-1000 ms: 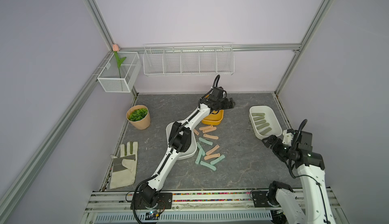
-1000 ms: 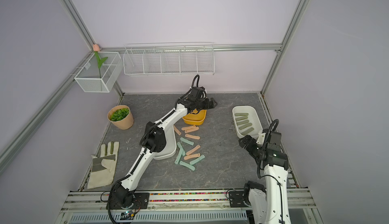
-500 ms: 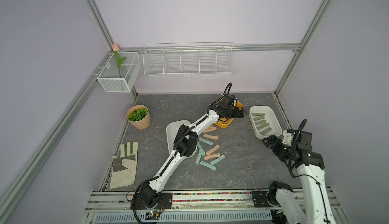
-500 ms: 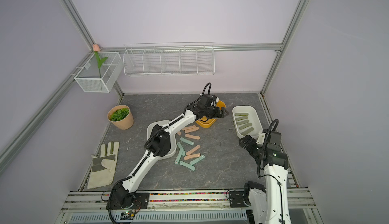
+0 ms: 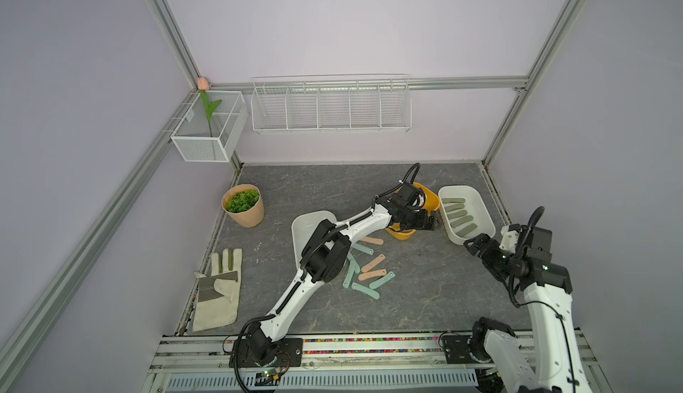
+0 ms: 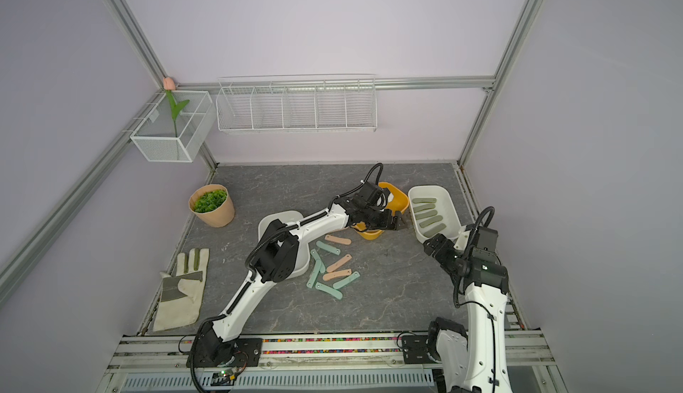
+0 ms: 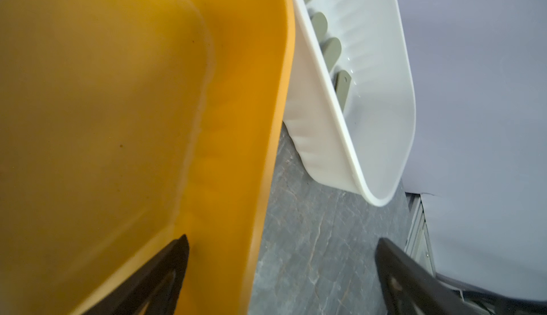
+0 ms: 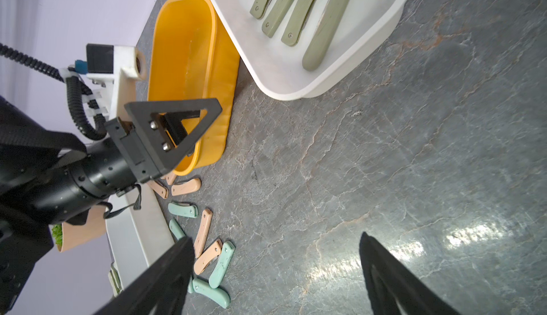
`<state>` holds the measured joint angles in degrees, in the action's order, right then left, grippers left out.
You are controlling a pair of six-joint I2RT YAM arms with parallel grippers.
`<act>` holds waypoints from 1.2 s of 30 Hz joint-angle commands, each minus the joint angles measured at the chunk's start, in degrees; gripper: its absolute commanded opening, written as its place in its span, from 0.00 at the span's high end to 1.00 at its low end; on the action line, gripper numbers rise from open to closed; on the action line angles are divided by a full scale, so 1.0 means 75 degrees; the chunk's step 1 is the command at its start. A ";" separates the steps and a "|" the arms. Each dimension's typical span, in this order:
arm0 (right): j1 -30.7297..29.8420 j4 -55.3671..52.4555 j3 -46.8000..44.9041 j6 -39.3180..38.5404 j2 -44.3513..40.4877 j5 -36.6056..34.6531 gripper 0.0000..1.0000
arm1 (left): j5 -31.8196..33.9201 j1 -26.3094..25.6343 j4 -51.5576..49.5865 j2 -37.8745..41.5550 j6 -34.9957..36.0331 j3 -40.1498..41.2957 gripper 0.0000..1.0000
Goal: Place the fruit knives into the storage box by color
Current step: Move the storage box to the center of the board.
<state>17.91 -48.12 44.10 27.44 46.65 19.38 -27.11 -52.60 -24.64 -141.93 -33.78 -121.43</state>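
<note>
Left pincer (image 5: pixel 430 221): jaws apart, one finger inside the yellow box (image 5: pixel 431 198) and the other outside its wall, right of centre in both top views.
Right pincer (image 5: pixel 471 243): jaws wide apart with nothing between them, above the bare desk (image 5: pixel 425 291) at lower right.
Olive knives (image 5: pixel 458 213): five in a row inside the white box (image 5: pixel 456 188), just right of the yellow box.
Pink and teal knives (image 5: pixel 373 263): loose on the desk at centre frame.

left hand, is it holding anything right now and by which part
Nothing is clamped. The left hand stands open astride the side wall of the yellow box: one finger inside, the other outside, clear of it.
</note>
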 commanded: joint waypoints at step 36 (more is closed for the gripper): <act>-0.3338 0.1063 0.4653 -0.0185 0.6344 -0.1230 0.02 | 0.2150 0.0861 0.3647 0.5341 -0.1944 0.7489 0.01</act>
<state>-6.22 -37.85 76.53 28.18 91.46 12.99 -11.90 -46.13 0.03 -100.73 -46.57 -63.88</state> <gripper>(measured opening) 0.978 0.994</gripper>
